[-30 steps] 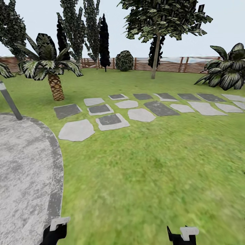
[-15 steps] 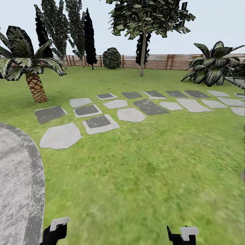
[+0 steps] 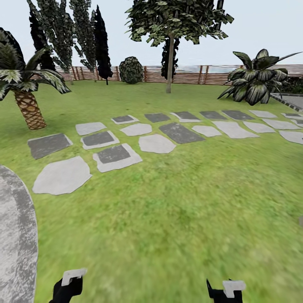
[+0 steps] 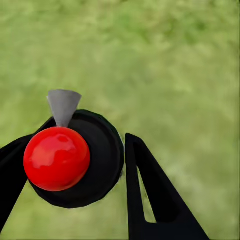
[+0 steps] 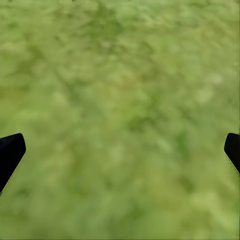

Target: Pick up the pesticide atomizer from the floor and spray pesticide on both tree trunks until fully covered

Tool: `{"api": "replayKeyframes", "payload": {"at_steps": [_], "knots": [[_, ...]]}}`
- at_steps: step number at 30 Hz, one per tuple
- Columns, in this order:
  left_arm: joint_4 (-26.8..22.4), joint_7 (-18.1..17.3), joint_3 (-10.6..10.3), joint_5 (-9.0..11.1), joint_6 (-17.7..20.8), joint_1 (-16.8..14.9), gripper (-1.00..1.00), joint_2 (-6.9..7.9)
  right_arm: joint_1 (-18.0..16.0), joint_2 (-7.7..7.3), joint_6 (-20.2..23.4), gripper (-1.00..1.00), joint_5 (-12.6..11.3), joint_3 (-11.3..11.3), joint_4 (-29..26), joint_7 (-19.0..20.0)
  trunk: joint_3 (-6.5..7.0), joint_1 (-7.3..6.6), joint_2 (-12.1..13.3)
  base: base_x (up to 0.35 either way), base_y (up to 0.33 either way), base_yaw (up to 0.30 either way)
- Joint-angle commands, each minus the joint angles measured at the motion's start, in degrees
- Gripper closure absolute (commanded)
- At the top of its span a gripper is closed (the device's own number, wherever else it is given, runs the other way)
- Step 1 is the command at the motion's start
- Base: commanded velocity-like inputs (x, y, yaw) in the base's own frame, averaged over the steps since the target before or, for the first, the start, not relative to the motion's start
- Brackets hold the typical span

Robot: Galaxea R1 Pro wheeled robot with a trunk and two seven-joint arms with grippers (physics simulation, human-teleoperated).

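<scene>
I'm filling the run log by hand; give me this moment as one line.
phase: crossing lawn | left hand: shut on atomizer | right hand: open, over grass | ahead: stepping stones, fence

My left end effector [image 4: 75, 165] has flat black wedge fingers, one with a slot; both wrists carry white blocks on black housings.

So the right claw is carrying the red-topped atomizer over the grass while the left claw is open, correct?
Swapped. The left wrist view shows the left claw shut on the atomizer over the grass; the right claw is the open one.
</scene>
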Motion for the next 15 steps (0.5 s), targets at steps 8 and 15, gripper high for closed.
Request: {"api": "replayKeyframes", "payload": {"at_steps": [8, 15], "knots": [[1.47, -0.16, 0.22, 0.04, -0.2, -0.04, 1.0, -0.02, -0.03, 0.02, -0.17, -1.0, 0.02, 0.01, 0.04, -0.01, -0.05, 0.03, -0.02, 0.338, 0.0, 0.0], [1.8, -0.14, 0.22, 0.05, -0.2, -0.04, 1.0, -0.02, -0.03, 0.0, -0.17, -1.0, 0.08, 0.01, 0.09, -0.01, -0.05, 0.03, -0.02, 0.338, 0.0, 0.0]]}}
